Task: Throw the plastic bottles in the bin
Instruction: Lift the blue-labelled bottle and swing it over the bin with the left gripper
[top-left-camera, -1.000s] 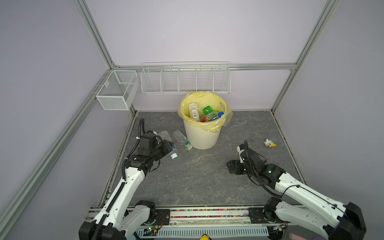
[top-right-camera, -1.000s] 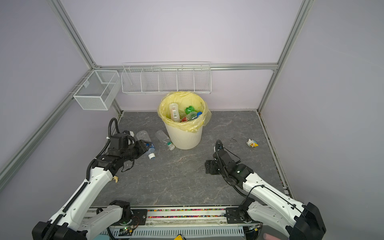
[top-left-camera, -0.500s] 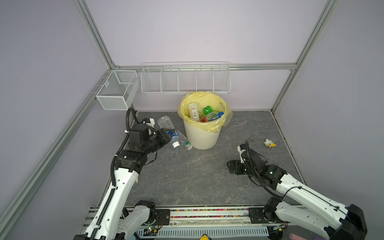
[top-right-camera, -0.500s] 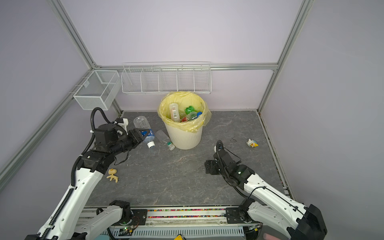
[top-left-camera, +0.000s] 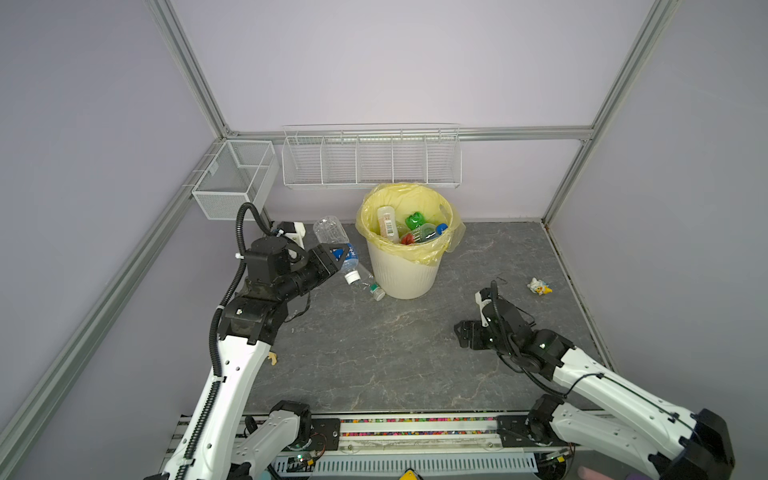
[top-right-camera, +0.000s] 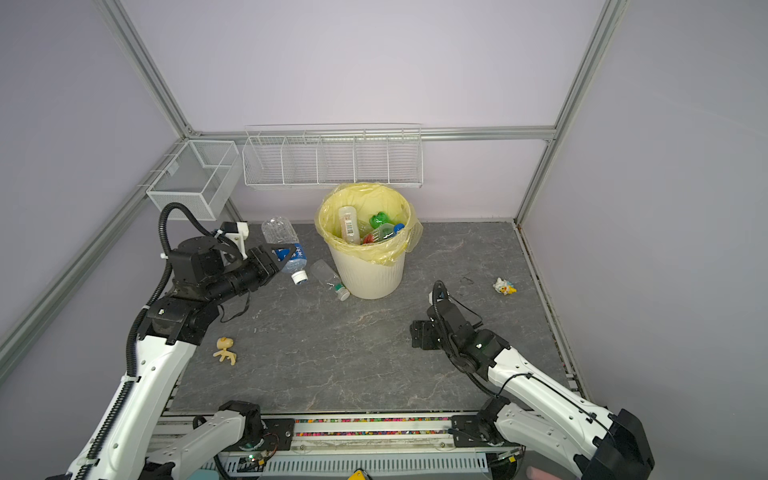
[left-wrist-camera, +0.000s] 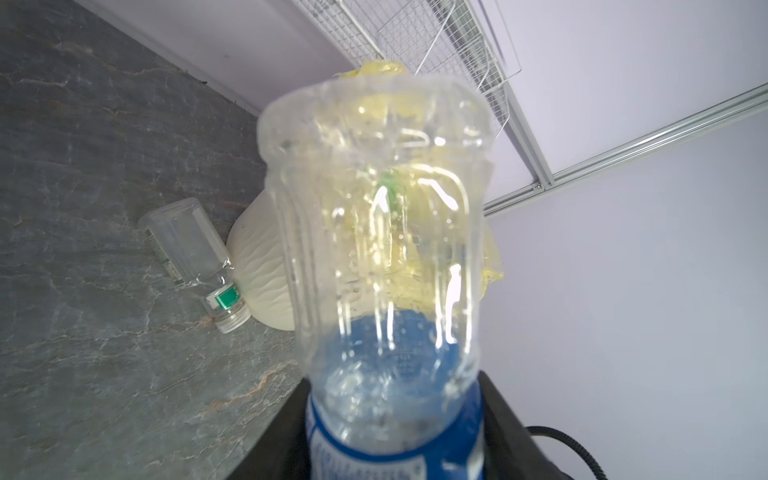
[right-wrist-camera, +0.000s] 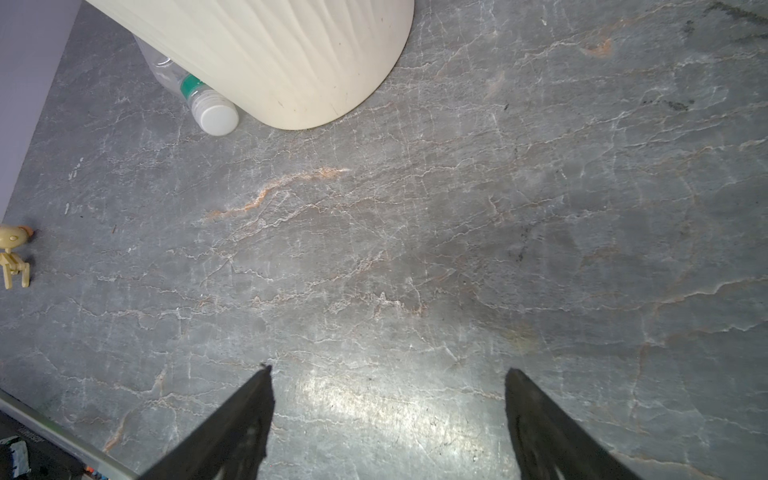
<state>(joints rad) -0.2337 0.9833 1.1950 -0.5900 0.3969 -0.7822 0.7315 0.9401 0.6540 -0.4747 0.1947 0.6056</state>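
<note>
A clear plastic bottle (top-left-camera: 332, 232) (top-right-camera: 280, 230) with a blue label and white cap hangs cap-down in the air, left of the bin. My left gripper (top-left-camera: 343, 255) (top-right-camera: 287, 254) (left-wrist-camera: 395, 436) is shut on its labelled part, and the bottle (left-wrist-camera: 382, 249) fills the left wrist view. The bin (top-left-camera: 405, 270) (top-right-camera: 368, 274) (right-wrist-camera: 282, 54) is cream, ribbed and yellow-lined, with several bottles (top-left-camera: 411, 228) inside. Another clear bottle (top-left-camera: 368, 282) (top-right-camera: 330, 278) (left-wrist-camera: 191, 249) (right-wrist-camera: 195, 91) lies on the floor against its base. My right gripper (top-left-camera: 465, 334) (top-right-camera: 419, 334) (right-wrist-camera: 388, 415) stands open and holds nothing, low over the floor.
A yellow toy figure (top-right-camera: 225, 350) (right-wrist-camera: 12, 253) lies on the floor near the left arm. A white-and-yellow toy (top-left-camera: 539, 286) (top-right-camera: 504, 286) sits at the right. Wire baskets (top-left-camera: 370, 160) (top-left-camera: 235, 183) hang on the back and left walls above the bin.
My left arm has lifted the blue-labelled bottle off the floor and raised it up beside the bin. The right arm has not moved.
</note>
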